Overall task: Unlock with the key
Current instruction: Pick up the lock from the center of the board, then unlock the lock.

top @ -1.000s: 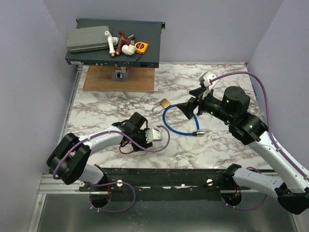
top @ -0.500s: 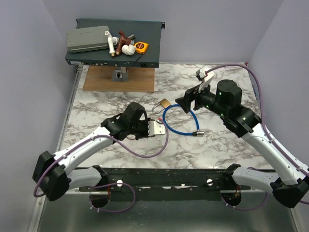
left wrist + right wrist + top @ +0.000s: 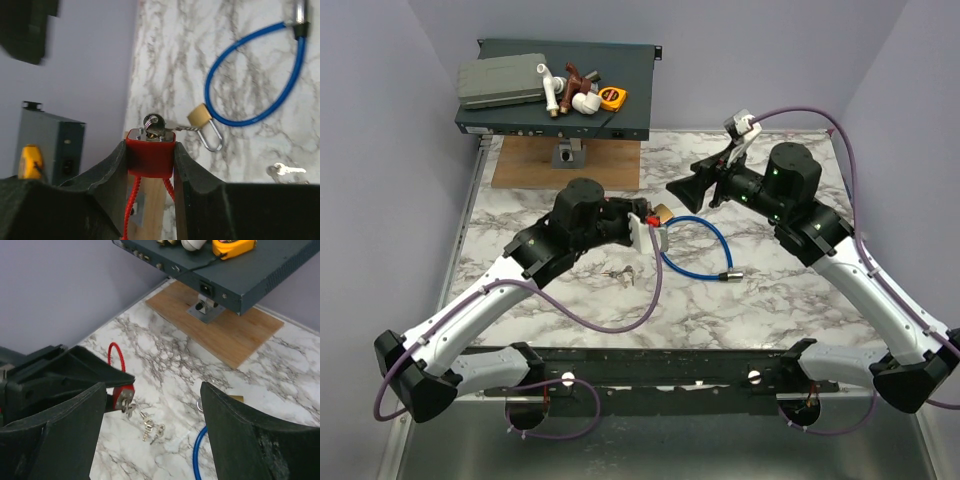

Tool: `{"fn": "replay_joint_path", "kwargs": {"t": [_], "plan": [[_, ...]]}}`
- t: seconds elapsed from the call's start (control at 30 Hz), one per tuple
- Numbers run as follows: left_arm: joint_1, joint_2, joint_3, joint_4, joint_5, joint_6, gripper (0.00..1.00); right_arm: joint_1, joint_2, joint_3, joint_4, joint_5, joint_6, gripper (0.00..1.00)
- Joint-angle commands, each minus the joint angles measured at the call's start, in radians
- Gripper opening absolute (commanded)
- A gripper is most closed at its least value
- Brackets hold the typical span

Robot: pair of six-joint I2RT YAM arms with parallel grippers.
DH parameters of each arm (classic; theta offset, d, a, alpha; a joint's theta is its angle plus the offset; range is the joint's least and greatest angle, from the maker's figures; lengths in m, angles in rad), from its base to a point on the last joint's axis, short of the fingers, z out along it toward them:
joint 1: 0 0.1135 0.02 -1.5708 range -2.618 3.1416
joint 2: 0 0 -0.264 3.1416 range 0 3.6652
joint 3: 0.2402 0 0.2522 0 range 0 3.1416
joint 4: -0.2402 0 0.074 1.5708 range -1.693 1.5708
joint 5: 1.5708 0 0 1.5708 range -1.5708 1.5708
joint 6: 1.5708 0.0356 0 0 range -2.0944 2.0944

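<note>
My left gripper [image 3: 150, 147] is shut on a small red block [image 3: 150, 159] with a thin red cord [image 3: 131, 205] hanging from it. The silver key [image 3: 154, 121] sticks out of the block's front end, and shows again as key [image 3: 124, 407] in the right wrist view. In the top view the left gripper [image 3: 642, 222] holds it above the table, just left of the brass padlock [image 3: 662, 212]. My right gripper [image 3: 685, 190] hovers open to the right, facing it. Its fingers [image 3: 75, 430] hold nothing.
A blue cable lock [image 3: 695, 250] lies beside the padlock. Loose small keys [image 3: 623, 272] lie on the marble below the left gripper. At the back, a dark rack unit [image 3: 560, 95] with clutter stands over a wooden board [image 3: 565, 160].
The left gripper closed on the red block near the front of the table, lifted it and carried it back and right to the padlock. The right gripper rose and swung left.
</note>
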State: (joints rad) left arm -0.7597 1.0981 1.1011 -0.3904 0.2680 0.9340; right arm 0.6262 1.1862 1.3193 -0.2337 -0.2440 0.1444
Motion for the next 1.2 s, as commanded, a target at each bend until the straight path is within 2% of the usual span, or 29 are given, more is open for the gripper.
{"fn": "replay_joint_path", "kwargs": {"t": [0.0,0.2,0.33,0.47,0.77,0.87,1.0,1.17], "plan": [[-0.036,0.013,0.166,0.101,-0.129,-0.054,0.0,-0.008,-0.038,0.034,0.09,-0.126,0.056,0.77],[-0.126,-0.048,0.028,0.331,-0.123,0.092,0.0,-0.011,-0.059,0.047,0.039,-0.17,0.064,0.66],[-0.168,-0.045,-0.032,0.497,-0.073,0.233,0.0,-0.011,-0.085,0.066,0.039,-0.171,0.054,0.65],[-0.21,-0.024,-0.003,0.458,-0.039,0.392,0.0,-0.011,-0.091,0.116,0.033,-0.211,0.033,0.64],[-0.251,0.021,0.031,0.553,-0.057,0.552,0.0,-0.011,-0.141,0.121,-0.025,-0.201,-0.032,0.46],[-0.251,0.026,0.034,0.53,-0.086,0.611,0.0,-0.011,-0.164,0.102,-0.058,-0.204,-0.057,0.47],[-0.241,0.018,0.016,0.499,-0.095,0.807,0.0,-0.011,-0.184,0.09,-0.093,-0.201,-0.078,0.5],[-0.157,0.004,0.008,0.481,0.014,1.081,0.0,-0.011,-0.207,0.083,-0.09,-0.071,-0.114,0.63]]}}
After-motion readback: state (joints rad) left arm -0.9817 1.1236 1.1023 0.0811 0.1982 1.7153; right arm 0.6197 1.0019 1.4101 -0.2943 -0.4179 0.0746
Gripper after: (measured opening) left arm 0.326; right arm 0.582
